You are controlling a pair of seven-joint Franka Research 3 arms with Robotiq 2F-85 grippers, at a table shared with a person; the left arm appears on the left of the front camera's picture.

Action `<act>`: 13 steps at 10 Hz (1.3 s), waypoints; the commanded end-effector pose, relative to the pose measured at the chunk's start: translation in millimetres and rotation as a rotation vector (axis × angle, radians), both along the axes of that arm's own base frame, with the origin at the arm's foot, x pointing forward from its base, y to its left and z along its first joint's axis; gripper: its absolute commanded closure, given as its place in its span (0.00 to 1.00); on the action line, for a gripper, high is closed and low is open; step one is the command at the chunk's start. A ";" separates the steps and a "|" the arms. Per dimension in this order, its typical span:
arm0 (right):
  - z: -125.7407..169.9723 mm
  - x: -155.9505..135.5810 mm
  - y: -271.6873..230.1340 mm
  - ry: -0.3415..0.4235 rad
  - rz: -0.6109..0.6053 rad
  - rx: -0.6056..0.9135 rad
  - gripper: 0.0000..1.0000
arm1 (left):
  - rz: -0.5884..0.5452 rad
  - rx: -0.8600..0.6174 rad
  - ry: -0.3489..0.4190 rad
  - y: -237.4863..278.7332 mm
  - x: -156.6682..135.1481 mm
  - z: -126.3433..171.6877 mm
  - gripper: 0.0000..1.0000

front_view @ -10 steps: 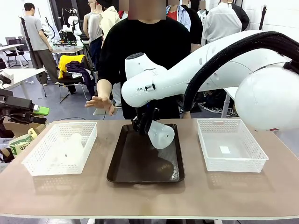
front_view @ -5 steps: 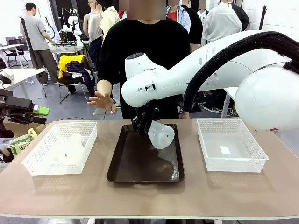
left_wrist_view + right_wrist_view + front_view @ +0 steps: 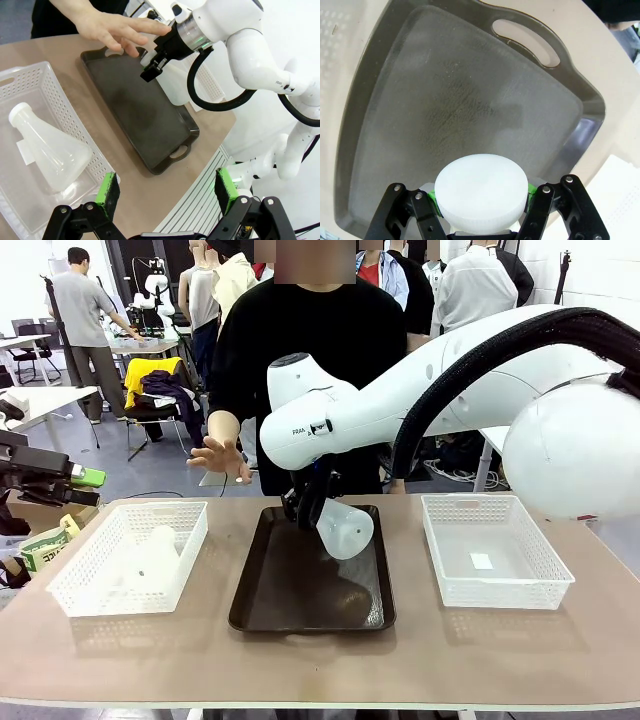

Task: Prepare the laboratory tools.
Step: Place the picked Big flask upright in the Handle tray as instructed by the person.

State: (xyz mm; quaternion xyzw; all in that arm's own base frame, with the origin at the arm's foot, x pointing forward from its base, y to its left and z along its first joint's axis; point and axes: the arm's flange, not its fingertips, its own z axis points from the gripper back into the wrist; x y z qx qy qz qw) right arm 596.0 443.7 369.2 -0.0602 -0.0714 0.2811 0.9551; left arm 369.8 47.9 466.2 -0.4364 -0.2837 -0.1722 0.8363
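Observation:
One milky-white conical flask point(image 3: 346, 529) hangs tilted over the far end of the dark brown tray point(image 3: 300, 605), with my right gripper point(image 3: 305, 504) shut on its neck. In the right wrist view its round white end point(image 3: 482, 190) sits between the green pads point(image 3: 436, 196). A second flask point(image 3: 47, 148) lies on its side in the left white mesh basket point(image 3: 90, 575), seen there as a pale shape point(image 3: 150, 555). My left gripper point(image 3: 167, 192) hovers open above the table's near left part, with nothing between its fingers.
An empty white mesh basket point(image 3: 495, 550) with a small paper slip stands right of the tray. The person stands at the far edge, one open hand point(image 3: 218, 455) held above the table between the left basket and the tray. The right arm spans the table's right half.
The person's hand has shifted slightly. Both arms and the held flask have stayed still.

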 end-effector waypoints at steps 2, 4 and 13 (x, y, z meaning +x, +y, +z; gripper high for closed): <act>0.8 -0.4 0.6 -0.003 0.003 0.002 1.00 | -0.004 -0.021 -0.029 0.8 0.9 -2.6 0.00; 0.8 -0.4 0.6 -0.003 0.003 0.002 1.00 | -0.004 -0.021 -0.029 0.8 0.9 -2.6 0.00; 0.8 -0.4 0.6 -0.003 0.003 0.002 1.00 | -0.004 -0.021 -0.029 0.8 0.9 -2.6 0.00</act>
